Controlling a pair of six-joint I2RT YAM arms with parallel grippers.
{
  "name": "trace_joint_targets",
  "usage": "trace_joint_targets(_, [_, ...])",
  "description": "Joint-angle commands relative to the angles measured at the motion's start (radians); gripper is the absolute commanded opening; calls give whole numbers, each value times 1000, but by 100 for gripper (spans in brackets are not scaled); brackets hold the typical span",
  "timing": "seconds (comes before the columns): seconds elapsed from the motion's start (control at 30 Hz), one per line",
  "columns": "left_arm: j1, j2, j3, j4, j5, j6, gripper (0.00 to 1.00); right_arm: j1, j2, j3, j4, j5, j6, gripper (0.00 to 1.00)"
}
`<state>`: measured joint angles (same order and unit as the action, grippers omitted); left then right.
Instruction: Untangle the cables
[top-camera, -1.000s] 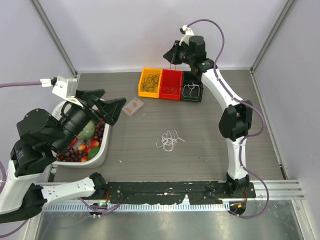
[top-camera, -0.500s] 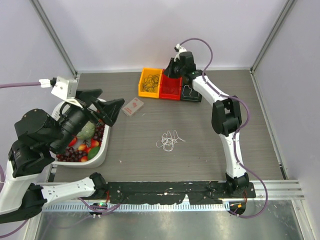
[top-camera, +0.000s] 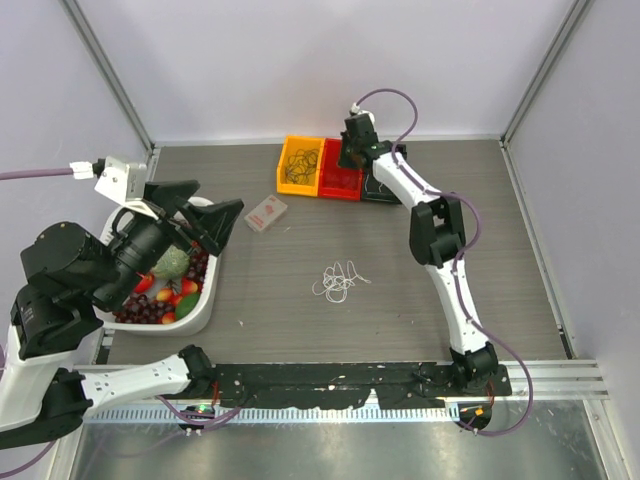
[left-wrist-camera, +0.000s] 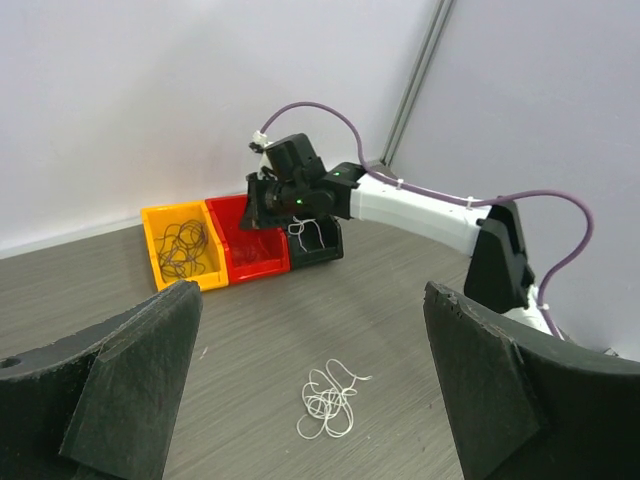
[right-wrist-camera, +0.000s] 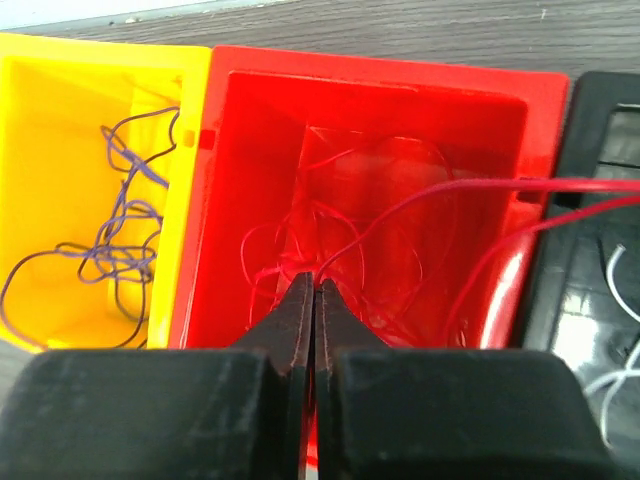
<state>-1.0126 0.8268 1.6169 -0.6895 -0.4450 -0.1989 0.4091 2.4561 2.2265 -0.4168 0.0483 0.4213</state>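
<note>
My right gripper (right-wrist-camera: 314, 285) hangs over the red bin (right-wrist-camera: 370, 80), its jaws shut on a strand of the red cable (right-wrist-camera: 391, 211). That strand runs off to the right across the black bin (right-wrist-camera: 600, 200). From above, this gripper (top-camera: 350, 155) is at the far side of the table by the red bin (top-camera: 341, 170). A white cable (top-camera: 340, 282) lies in a loose tangle mid-table, also seen as a white cable (left-wrist-camera: 330, 402) in the left wrist view. A dark cable (right-wrist-camera: 115, 240) lies in the yellow bin (top-camera: 300, 165). My left gripper (top-camera: 220, 197) is wide open and empty at the left.
A white basin (top-camera: 200, 300) of fruit sits under my left arm. A small flat packet (top-camera: 266, 213) lies near the bins. More white wire (right-wrist-camera: 615, 290) lies in the black bin (top-camera: 382, 185). Walls close the table behind and at both sides.
My right arm has swung left and dropped from high above the red bin down to it, jaws staying shut. The left arm has only shifted slightly.
</note>
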Motion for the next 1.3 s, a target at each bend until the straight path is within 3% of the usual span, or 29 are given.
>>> trace_joint_targets(0.0, [-3,15,1,8,9,4,96,31,102,229,-100,90,-6,10])
trace_joint_targets(0.1, [-1,17,3,7,9,-3,96,45,127,321,-174,75,4,27])
trace_joint_targets(0.2, [-1,17,0,4,-3,-17,96,59,48,254,-209,109,-6,42])
trace_joint_targets(0.37, [-1,26,-14,8,-6,-54,96,62,-61,214,-312,119,-21,58])
trace_joint_targets(0.57, [-1,66,1,4,28,-100,96,65,-108,240,-404,160,-79,70])
trace_joint_targets(0.87, [-1,74,-2,-33,25,-210,96,69,-125,240,-373,150,-160,73])
trace_joint_targets(1.03, [-3,63,-12,-51,15,-250,95,96,-72,229,-259,139,-165,64])
trace_joint_targets(1.27, [-1,51,-6,-99,2,-267,96,114,23,355,-272,232,-150,67])
